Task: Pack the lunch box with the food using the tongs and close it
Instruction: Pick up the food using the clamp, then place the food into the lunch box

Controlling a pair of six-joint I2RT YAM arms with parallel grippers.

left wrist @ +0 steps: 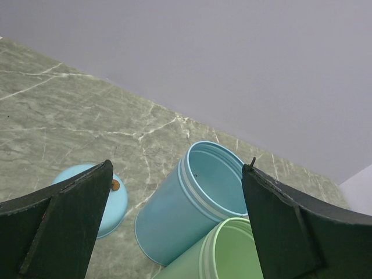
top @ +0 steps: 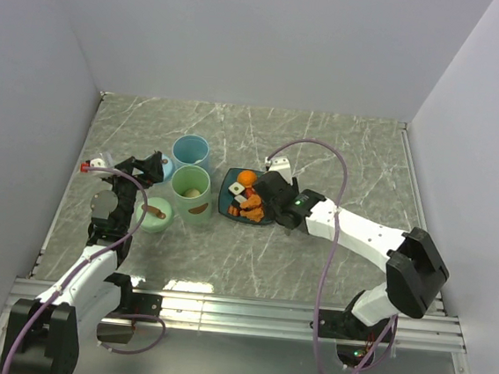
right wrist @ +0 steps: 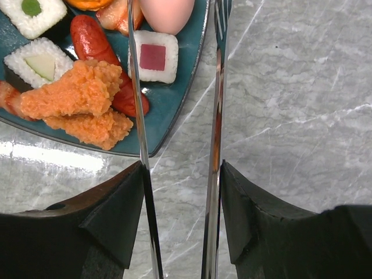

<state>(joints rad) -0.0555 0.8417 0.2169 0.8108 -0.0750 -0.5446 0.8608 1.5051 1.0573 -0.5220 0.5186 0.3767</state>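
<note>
In the right wrist view my right gripper is shut on the tongs, one finger pressed against each silver arm. The two arms stand apart: the left one reaches over the teal plate, the right one over bare table beside it. The food on the plate includes orange fried chunks, a red sausage, white rice rolls and a pink egg. From above, this gripper hangs at the plate's right side. The lunch box is a blue tub and a green tub. My left gripper is open and empty, left of the tubs.
A blue lid lies on the marble behind my left finger. A green lid with a brown knob lies left of the green tub. Both tubs, blue and green, stand open. Grey walls close in three sides.
</note>
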